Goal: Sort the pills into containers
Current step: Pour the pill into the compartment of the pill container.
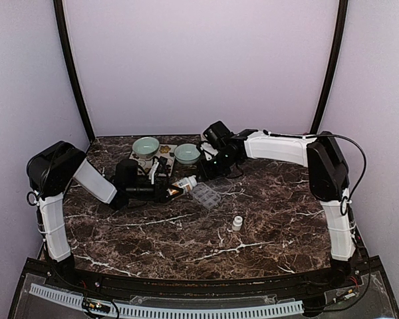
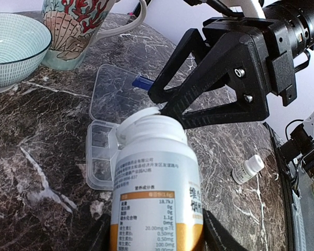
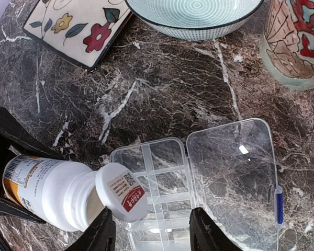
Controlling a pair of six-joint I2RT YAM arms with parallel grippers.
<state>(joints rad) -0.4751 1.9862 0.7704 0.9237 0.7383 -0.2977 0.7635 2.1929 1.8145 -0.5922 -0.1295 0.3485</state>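
centre of the overhead view, and there's the small clear plastic organiser box (image 1: 207, 197) sitting on the dark marbled counter (image 1: 186, 246). its hinged clear lid (image 3: 235, 178) is thrown open, filling the lower right of the right wrist view, with the little compartments showing at the bottom middle.

the left fingers (image 3: 13, 133) are clamped on a white plastic pill bottle with an orange-banded label (image 2: 157, 183). it's tipped onto its side at the lower left of the right wrist view, mouth towards the box. its white flip cap (image 3: 123, 191) hangs open, overlapping the box's left rim.

the right fingers (image 3: 100, 232) are spread apart at the bottom edge of that view, over the compartments, nothing pinched between them. in the left wrist view their black tips come in from the upper right to just beside the open cap. touching it or not, can't tell.

further back in the right wrist view there's a pale green striped bowl (image 3: 193, 15) top centre, a coral-patterned ceramic mug (image 3: 298, 42) upper right and a square floral tile (image 3: 73, 26) upper left. overhead, a second pale green bowl (image 1: 146, 146) sits left of the first. a small white capped vial (image 1: 237, 223) sits alone lower right of centre, apart from the box.
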